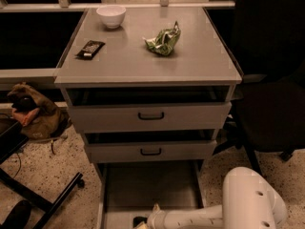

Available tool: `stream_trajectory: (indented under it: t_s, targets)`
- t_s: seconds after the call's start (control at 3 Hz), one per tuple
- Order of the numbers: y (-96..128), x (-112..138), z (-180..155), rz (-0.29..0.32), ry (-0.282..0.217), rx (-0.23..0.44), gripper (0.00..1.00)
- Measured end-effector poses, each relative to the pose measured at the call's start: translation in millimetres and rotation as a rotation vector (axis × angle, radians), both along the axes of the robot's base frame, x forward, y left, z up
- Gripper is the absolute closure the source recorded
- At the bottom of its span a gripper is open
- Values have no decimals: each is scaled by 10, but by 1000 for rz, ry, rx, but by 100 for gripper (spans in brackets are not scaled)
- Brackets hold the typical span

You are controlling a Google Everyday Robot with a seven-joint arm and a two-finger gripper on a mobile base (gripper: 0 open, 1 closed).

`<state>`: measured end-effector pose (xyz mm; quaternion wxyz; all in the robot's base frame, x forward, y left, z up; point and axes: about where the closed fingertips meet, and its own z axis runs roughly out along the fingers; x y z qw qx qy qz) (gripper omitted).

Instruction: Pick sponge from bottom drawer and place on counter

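The bottom drawer (152,187) is pulled out wide, with its flat grey floor showing. My white arm reaches in from the lower right. My gripper (143,221) is low over the drawer's front part, at the bottom edge of the camera view and partly cut off. A small dark shape lies right at the gripper, and I cannot tell whether it is the sponge. The sponge does not show clearly anywhere. The counter (138,63) is the light grey cabinet top above the drawers.
On the counter are a white bowl (111,15), a black wrapped bar (90,49) and a crumpled green snack bag (163,40). The two upper drawers (150,116) stand slightly open. A black chair (271,104) is to the right and a brown bag (33,111) lies on the floor to the left.
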<state>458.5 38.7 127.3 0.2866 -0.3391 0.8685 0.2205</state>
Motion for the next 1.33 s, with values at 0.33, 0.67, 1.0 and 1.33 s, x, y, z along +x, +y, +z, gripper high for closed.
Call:
stream_trajectory:
  t_s: [0.33,0.67,1.0,1.33]
  targets:
    - [38,-11,-7,-12,-15,-24,0]
    - [60,-31,-41,-20,-21,-50,0]
    - [71,-59,-100,-21,-19,-72,0]
    - [75,-89,-173,-20,-11,-93,0]
